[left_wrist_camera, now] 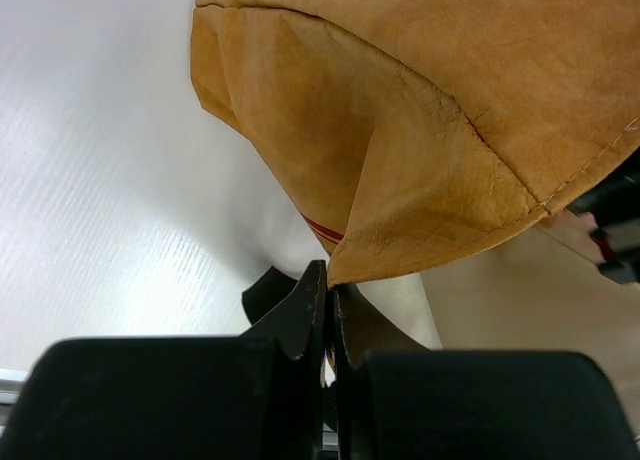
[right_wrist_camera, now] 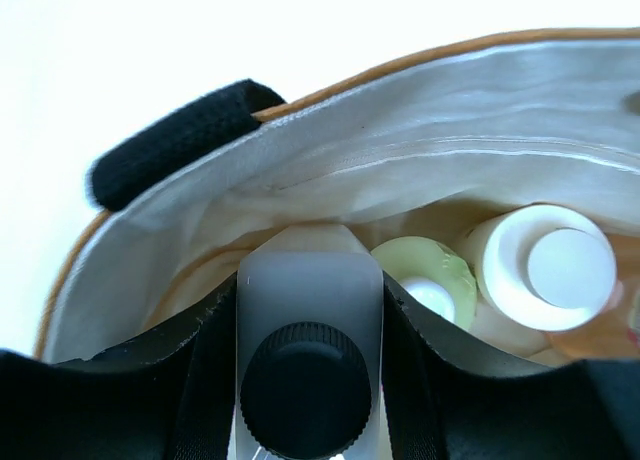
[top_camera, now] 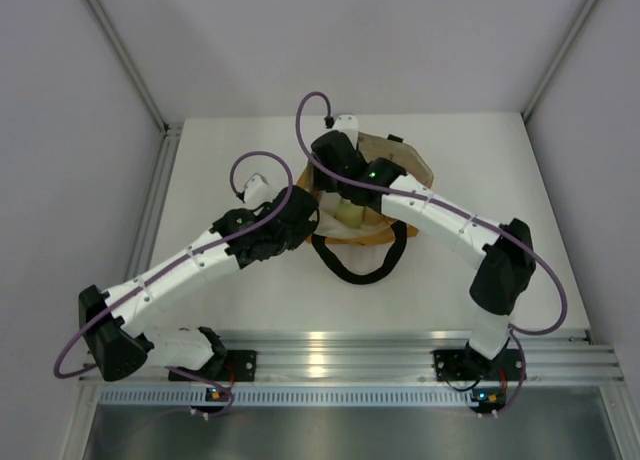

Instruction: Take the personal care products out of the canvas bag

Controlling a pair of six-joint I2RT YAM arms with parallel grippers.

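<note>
The mustard-tan canvas bag (top_camera: 400, 165) lies mid-table with its mouth open; its cream lining (right_wrist_camera: 400, 150) fills the right wrist view. My right gripper (right_wrist_camera: 308, 305) is inside the bag, shut on the white bottle with the dark cap (right_wrist_camera: 308, 280). Beside it in the bag stand the yellow-green bottle (right_wrist_camera: 425, 275), the cream-beige wide-capped bottle (right_wrist_camera: 545, 265) and a sliver of the orange bottle (right_wrist_camera: 590, 335). My left gripper (left_wrist_camera: 330, 280) is shut on a corner of the bag's edge (left_wrist_camera: 450, 130). In the top view the left gripper (top_camera: 305, 215) is at the bag's left side and the right gripper (top_camera: 335, 175) is over its mouth.
One black loop handle (top_camera: 360, 265) lies on the white table (top_camera: 230, 150) in front of the bag; the other (right_wrist_camera: 180, 140) rests on the bag's rim. Grey walls enclose the table on three sides. An aluminium rail (top_camera: 340, 355) runs along the near edge.
</note>
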